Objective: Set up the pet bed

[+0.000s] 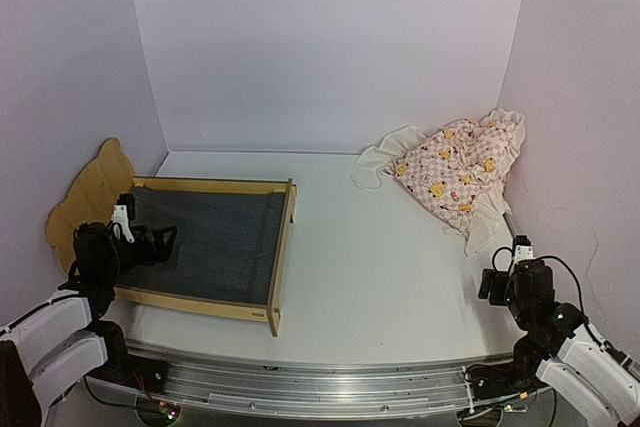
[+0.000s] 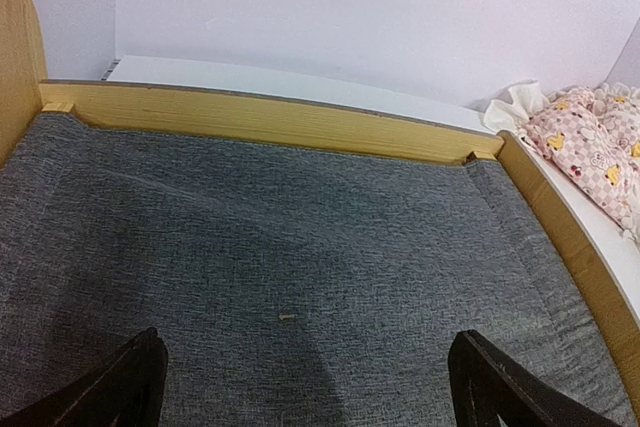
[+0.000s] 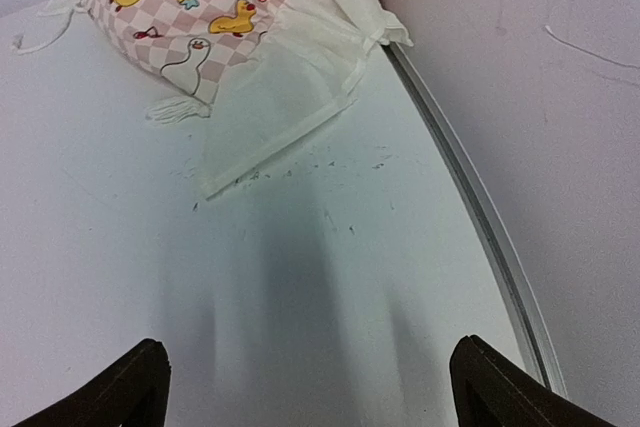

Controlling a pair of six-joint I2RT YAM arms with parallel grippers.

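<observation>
1. My left gripper, fingers apart and empty, hangs over the light-wood, bear-eared, grey-based pet bed at the left. Dropping low could snag its fabric.
2. My right gripper, likewise apart, faces the pink checked duck quilt. Pinching only its edge may drag it bunched.

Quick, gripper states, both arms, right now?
Left gripper: jaws open, empty, above the light-wood pet bed with dark grey fabric base.
Right gripper: jaws open, empty, above the white table.

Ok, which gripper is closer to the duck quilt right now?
Right. The right gripper sits a short way in front of the quilt, by the right edge of the table; the left gripper hangs over the bed, across from it.
</observation>
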